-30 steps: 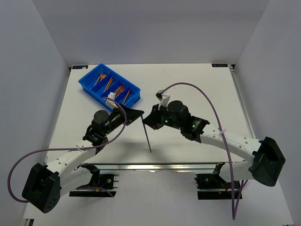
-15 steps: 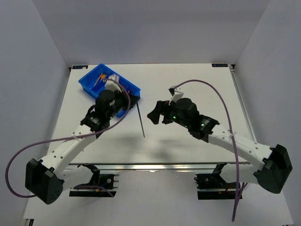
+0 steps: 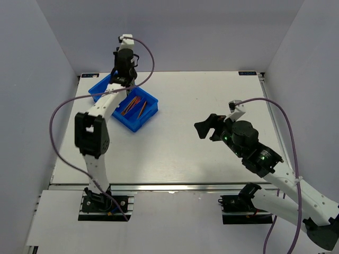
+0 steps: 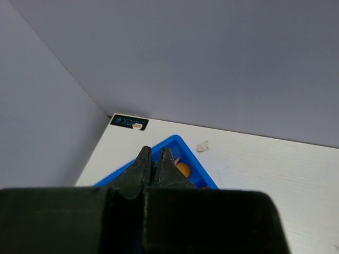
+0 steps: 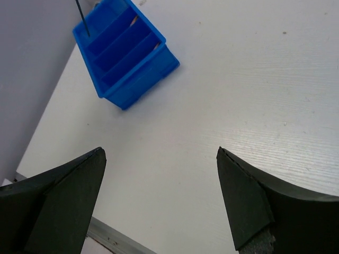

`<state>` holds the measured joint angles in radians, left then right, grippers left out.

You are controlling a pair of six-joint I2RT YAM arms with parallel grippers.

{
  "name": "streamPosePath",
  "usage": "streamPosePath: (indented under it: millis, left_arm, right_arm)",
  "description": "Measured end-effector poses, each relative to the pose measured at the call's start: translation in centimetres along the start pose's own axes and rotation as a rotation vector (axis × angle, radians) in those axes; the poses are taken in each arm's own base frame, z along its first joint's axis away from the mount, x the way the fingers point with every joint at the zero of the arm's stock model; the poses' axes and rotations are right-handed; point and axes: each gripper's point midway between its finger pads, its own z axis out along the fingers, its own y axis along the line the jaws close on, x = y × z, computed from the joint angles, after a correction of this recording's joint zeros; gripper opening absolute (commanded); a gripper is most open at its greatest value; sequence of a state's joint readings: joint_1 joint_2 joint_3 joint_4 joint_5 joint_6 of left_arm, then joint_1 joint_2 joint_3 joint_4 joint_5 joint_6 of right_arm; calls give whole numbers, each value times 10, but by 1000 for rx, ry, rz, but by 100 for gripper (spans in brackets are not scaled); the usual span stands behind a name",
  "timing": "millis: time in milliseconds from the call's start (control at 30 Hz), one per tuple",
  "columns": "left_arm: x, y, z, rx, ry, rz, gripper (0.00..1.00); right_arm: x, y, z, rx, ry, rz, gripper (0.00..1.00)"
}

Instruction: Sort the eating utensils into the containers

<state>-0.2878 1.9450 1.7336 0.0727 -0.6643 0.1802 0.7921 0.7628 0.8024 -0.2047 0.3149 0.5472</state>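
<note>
Open lane: bare tabletop (image 3: 180, 143) between the right tool (image 3: 207, 126) and the blue tray (image 3: 148, 116). In the right wrist view its wide-apart fingers (image 5: 63, 196) frame only white surface.

Tray sits in the far-left corner, with the side wall (image 3: 42, 79) and back wall (image 3: 185, 37) near it, so access is from the right or near side.

Left arm (image 3: 108, 100) lies over the tray's left part, left tool (image 4: 154, 153) pinched above its far end. Dark stick (image 5: 82, 18) hangs upright at the compartment farthest from the right tool.

Right compartments uncovered from above, orange utensils (image 3: 135, 106) inside.
</note>
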Motion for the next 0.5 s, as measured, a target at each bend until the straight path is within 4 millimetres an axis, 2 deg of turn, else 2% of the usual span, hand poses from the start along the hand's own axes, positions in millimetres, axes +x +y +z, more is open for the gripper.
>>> streamPosePath:
  millis: [67, 167, 333, 500]
  left_arm:
    - [11, -9, 28, -27, -13, 79, 0]
    - [38, -28, 50, -30, -17, 180, 0]
    - [76, -44, 66, -29, -15, 285, 0]
    - [94, -42, 65, -42, -25, 340, 0]
  right_arm:
    - [8, -3, 3, 11, 32, -19, 89]
    - [19, -4, 4, 0, 67, -42, 89]
    - [30, -4, 5, -23, 102, -62, 89]
    - [33, 2, 10, -55, 114, -73, 89]
